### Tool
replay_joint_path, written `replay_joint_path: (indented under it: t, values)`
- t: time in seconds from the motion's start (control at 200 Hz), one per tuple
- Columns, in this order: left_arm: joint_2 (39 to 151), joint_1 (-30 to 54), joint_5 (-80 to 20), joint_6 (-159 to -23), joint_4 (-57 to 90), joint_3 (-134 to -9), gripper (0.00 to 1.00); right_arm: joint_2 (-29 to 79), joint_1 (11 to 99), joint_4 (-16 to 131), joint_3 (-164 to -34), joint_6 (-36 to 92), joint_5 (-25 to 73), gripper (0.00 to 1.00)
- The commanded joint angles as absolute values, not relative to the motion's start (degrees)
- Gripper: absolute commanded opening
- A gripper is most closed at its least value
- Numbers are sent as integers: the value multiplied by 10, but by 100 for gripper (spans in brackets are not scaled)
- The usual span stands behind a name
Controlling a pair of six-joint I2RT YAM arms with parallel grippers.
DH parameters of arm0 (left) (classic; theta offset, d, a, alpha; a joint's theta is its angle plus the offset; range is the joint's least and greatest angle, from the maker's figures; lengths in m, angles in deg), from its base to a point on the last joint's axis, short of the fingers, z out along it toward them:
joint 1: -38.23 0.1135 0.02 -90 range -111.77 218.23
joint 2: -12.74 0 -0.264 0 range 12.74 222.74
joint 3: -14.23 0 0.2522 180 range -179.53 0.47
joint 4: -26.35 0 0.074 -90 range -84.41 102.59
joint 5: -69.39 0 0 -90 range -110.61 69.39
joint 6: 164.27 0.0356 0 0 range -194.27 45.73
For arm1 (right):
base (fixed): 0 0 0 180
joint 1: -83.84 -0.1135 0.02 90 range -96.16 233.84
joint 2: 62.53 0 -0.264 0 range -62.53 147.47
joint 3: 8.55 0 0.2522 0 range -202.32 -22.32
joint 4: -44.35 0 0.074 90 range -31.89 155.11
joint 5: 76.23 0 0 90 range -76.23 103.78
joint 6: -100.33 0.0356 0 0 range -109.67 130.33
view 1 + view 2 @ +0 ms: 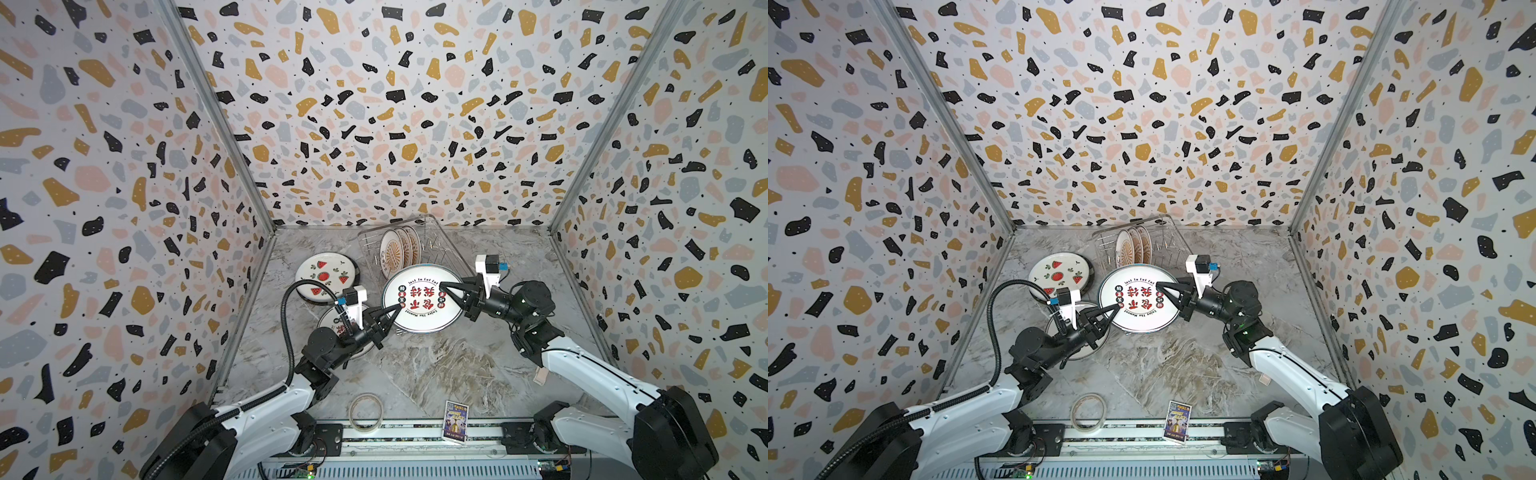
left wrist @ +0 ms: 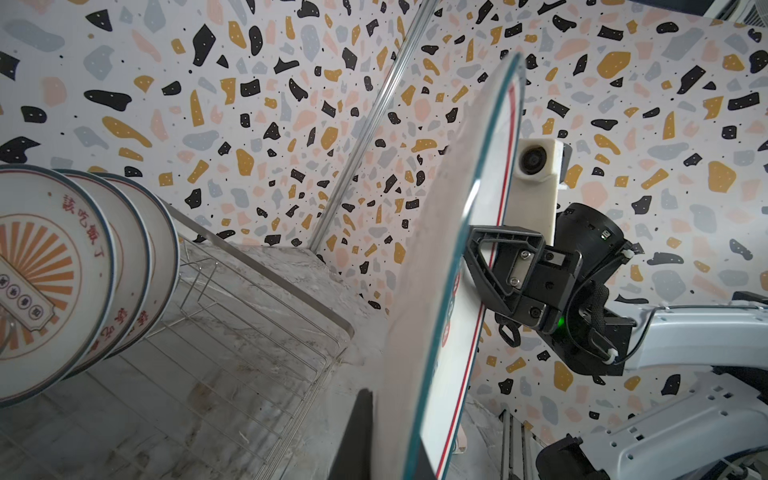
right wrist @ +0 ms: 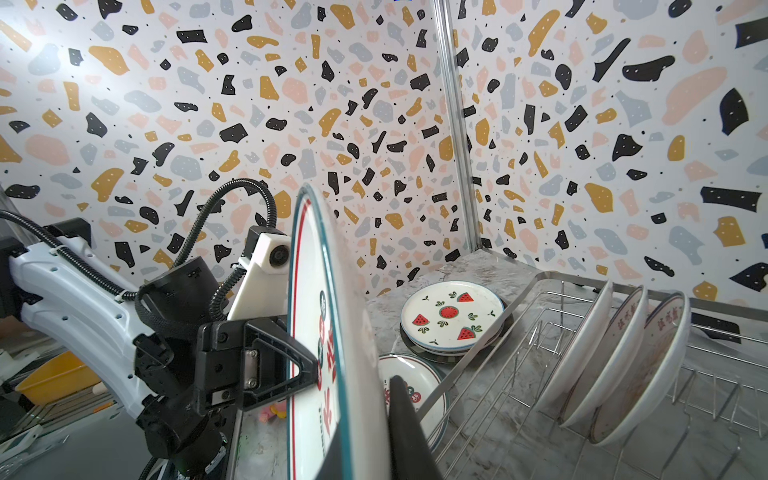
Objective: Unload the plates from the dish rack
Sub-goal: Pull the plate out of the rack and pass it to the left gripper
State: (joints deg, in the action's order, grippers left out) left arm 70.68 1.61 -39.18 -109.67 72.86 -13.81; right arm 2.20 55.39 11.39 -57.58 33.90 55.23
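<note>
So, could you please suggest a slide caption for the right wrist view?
Left pincer and right pincer grip opposite rims of the large plate, seen edge-on; three plates stand in the dish rack.

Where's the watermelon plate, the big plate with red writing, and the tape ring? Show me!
watermelon plate [image 1: 326, 274]: in a top view, on its printed middle.
big plate with red writing [image 1: 422, 305]: in a top view, on its printed middle.
tape ring [image 1: 366, 427]: in a top view, on its near edge.
</note>
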Motion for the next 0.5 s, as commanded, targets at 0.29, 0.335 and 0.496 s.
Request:
replay_joint_path:
  t: [0.29,0.335,0.496]
  values:
    - [711,11,-413,-1112,757,-161,0,37,555,122,-607,319,557,10]
    - [708,11,-411,-1115,759,-160,0,37,555,127,-608,317,548,14]
    - [686,11,-386,-1119,753,-151,0,44,555,190,-630,318,486,34]
